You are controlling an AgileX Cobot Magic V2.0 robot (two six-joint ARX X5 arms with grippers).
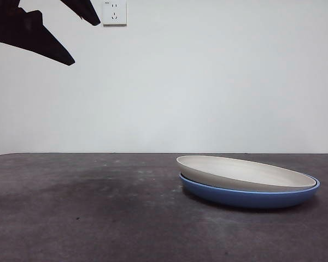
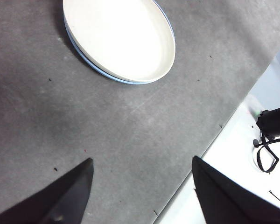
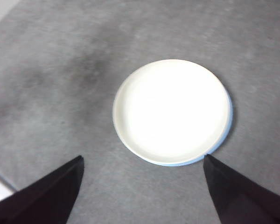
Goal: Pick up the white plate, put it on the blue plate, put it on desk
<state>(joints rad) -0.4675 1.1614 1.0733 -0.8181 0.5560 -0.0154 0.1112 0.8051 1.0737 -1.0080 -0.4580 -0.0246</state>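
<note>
Front view: one gripper [image 1: 71,35] hangs at 10 o'clock; wrist views show left gripper [image 2: 142,186] and right gripper [image 3: 142,186] jaws spread, empty, white plate [image 1: 246,172] on blue plate [image 1: 246,197]

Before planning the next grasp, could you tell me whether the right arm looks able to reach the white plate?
Probably yes: the right claw hangs open above the white plate, with nothing between them.

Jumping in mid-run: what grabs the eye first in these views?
The white plate sits stacked in the blue plate on the dark desk, slightly tilted and shifted so blue shows along one edge. Both grippers, left and right, hang above the desk with jaws open, holding nothing. A wall socket sits high on the white wall.
</note>
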